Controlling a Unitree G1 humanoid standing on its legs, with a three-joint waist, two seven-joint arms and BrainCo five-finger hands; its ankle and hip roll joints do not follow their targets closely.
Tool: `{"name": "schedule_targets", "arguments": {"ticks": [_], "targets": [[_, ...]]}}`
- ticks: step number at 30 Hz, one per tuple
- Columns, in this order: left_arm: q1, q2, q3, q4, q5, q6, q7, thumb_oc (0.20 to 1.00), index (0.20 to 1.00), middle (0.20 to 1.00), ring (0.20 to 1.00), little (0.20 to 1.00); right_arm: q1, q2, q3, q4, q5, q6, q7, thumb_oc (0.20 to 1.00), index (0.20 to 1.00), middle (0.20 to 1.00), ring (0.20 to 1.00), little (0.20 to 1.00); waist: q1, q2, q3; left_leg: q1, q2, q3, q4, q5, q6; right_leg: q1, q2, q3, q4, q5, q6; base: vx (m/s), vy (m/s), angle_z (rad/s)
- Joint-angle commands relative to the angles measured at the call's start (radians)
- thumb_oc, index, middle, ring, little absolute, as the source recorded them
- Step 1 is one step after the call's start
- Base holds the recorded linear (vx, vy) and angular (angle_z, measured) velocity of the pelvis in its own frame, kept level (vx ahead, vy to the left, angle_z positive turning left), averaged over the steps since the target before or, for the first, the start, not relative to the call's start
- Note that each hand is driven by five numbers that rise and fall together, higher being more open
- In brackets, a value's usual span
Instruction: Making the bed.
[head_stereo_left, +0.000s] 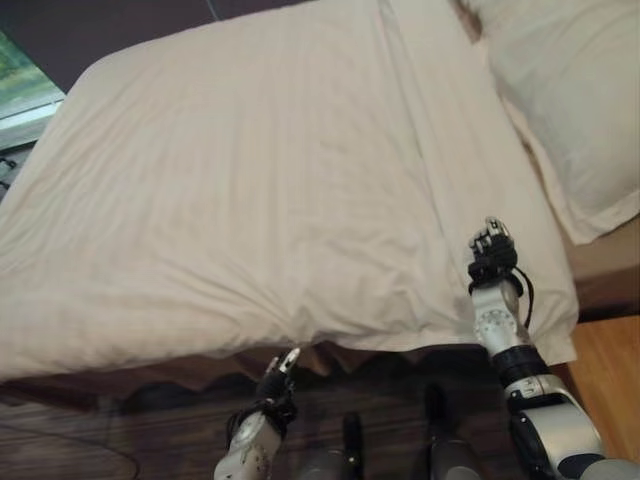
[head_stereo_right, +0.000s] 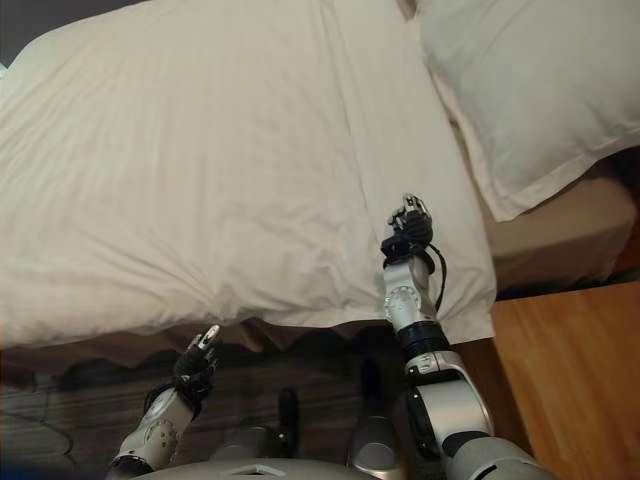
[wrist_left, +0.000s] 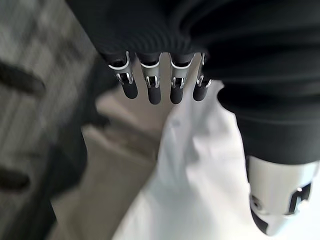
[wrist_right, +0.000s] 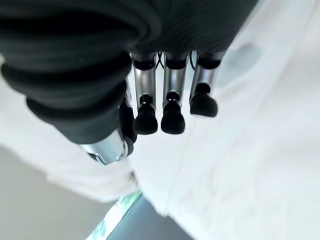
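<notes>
A white duvet (head_stereo_left: 250, 190) covered the bed (head_stereo_left: 600, 270), with a pillow (head_stereo_left: 570, 100) at its far right. The right hand (head_stereo_left: 492, 248) hovered over the duvet's near right part. The left hand (head_stereo_left: 280, 375) hung below the duvet's near edge.

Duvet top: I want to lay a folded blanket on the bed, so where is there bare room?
The widest free patch is the duvet, from its near edge up to the far edge. The pillow crowds the far right corner, and the right hand is over the near right strip. The left hand sits below the near edge.
</notes>
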Motion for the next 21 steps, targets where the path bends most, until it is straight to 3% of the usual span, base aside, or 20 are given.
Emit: {"name": "schedule_targets", "arguments": {"ticks": [1,3,5,8,10,14,20,21], "targets": [[-0.089,0.028,0.025,0.042,-0.044,-0.042,-0.024,1.000,1.000,1.000,1.000,1.000,-0.015,0.027,-0.053,0.020,0.018,0.007,0.005,0.200,0.200,0.200,0.200,0.200,-0.013,-0.010,0.035,-0.058,0.038,-0.001,0.012,-0.014,-0.050,0.059,-0.015,0.016,0.018,-0.165,0.018,-0.02,0.035,-0.07],[-0.100,0.014,0.058,0.080,-0.059,-0.025,-0.033,1.000,1.000,1.000,1.000,1.000,0.091,0.060,-0.101,0.052,0.046,0.023,0.026,0.200,0.200,0.200,0.200,0.200,-0.040,0.000,0.039,-0.060,0.042,0.014,0.012,-0.018,-0.049,0.050,-0.008,0.030,0.018,-0.170,0.022,0.02,0.038,-0.28],[-0.098,0.014,0.058,0.082,-0.059,-0.025,-0.034,1.000,1.000,1.000,1.000,1.000,0.096,0.061,-0.100,0.051,0.047,0.023,0.028,0.200,0.200,0.200,0.200,0.200,-0.039,-0.001,0.037,-0.058,0.042,0.015,0.012,-0.019,-0.049,0.051,-0.007,0.032,0.018,-0.170,0.022,0.03,0.018,-0.13],[-0.104,-0.016,0.073,0.121,-0.064,-0.002,-0.046,1.000,1.000,1.000,1.000,1.000,0.258,0.097,-0.169,0.115,0.080,0.053,0.052,0.200,0.200,0.200,0.200,0.200,-0.091,-0.012,0.029,-0.038,0.047,0.036,0.012,-0.033,-0.049,0.059,-0.005,0.050,0.018,-0.171,0.024,0.09,0.012,-0.12],[-0.111,-0.029,0.064,0.135,-0.065,0.013,-0.064,1.000,1.000,1.000,1.000,1.000,0.317,0.078,-0.214,0.178,0.082,0.077,0.062,0.200,0.200,0.200,0.200,0.200,-0.125,-0.026,0.016,-0.021,0.052,0.047,0.012,-0.044,-0.050,0.067,-0.006,0.060,0.018,-0.172,0.022,0.07,-0.006,-0.19],[-0.107,-0.034,0.062,0.134,-0.070,0.023,-0.082,1.000,1.000,1.000,1.000,1.000,0.355,0.044,-0.242,0.214,0.064,0.103,0.077,0.200,0.200,0.200,0.200,0.200,-0.153,-0.034,0.004,-0.006,0.060,0.059,0.012,-0.052,-0.052,0.072,-0.004,0.066,0.018,-0.174,0.021,0.03,-0.007,-0.11],[-0.073,-0.036,0.064,0.114,-0.062,0.024,-0.086,1.000,1.000,1.000,1.000,1.000,0.415,-0.005,-0.162,0.209,-0.096,0.152,0.099,0.200,0.200,0.200,0.200,0.200,-0.175,-0.059,-0.021,0.014,0.092,0.078,0.012,-0.050,-0.061,0.083,0.018,0.077,0.018,-0.178,0.011,-0.02,-0.069,-0.24],[-0.063,-0.033,0.065,0.105,-0.055,0.021,-0.082,1.000,1.000,1.000,1.000,1.000,0.424,-0.016,-0.119,0.187,-0.165,0.165,0.099,1.000,1.000,1.000,1.000,1.000,-0.174,-0.064,-0.024,0.017,0.099,0.082,0.012,-0.046,-0.063,0.086,0.025,0.079,0.018,-0.180,0.007,-0.03,-0.065,-0.09]]}}
